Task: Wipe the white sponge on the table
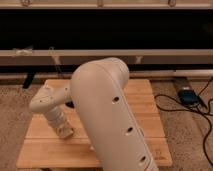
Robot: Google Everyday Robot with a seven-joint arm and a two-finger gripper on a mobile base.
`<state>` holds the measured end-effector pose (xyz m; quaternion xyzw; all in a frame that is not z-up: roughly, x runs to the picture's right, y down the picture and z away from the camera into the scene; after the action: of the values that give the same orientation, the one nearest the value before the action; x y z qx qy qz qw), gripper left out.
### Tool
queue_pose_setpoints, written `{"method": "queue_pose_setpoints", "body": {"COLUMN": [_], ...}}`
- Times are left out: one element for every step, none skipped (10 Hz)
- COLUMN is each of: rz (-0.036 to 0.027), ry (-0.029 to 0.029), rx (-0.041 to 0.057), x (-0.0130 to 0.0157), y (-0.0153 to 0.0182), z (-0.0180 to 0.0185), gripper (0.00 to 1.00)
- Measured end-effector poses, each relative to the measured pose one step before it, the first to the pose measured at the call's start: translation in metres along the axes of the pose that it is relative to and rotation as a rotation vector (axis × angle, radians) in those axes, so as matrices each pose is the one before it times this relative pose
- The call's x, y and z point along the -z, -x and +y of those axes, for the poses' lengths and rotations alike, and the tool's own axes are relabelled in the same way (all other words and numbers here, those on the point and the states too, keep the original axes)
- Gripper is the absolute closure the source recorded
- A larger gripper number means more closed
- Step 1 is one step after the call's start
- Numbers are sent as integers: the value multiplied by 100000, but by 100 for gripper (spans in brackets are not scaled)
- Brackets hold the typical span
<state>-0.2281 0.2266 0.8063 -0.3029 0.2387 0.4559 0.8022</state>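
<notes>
We judge wiping under way: our gripper (65, 131) sits low on the table (142, 107), left of the arm (107, 115), its grasp hidden, no sponge visible.

Layout around the table (145, 107)

Gripper (65, 132) low over the table's left part, near its front-left; big arm link (107, 115) across the table's middle, reaching the front edge; cables (192, 107) on the floor right of the table.
</notes>
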Motion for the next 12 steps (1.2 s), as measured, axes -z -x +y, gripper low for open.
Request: {"method": "queue_pose_setpoints", "body": {"rz": [-249, -1676, -2108, -2777, -1099, -941, -314, 520, 684, 111, 247, -485], "ry": [643, 1310, 857, 751, 434, 326, -131, -674, -188, -237, -311, 213], "rx": [-3247, -3031, -1625, -1763, 804, 1326, 2375, 3973, 3378, 1664, 2199, 1407], "x": [60, 426, 720, 1105, 491, 159, -113, -364, -293, -121, -178, 117], "y": [-165, -87, 31, 418, 372, 701, 845, 936, 424, 150, -262, -363], "z": [-1104, -1012, -736, -941, 273, 432, 806, 1126, 1083, 279, 25, 413], "gripper": [94, 82, 74, 62, 53, 44, 34, 24, 20, 20, 20, 20]}}
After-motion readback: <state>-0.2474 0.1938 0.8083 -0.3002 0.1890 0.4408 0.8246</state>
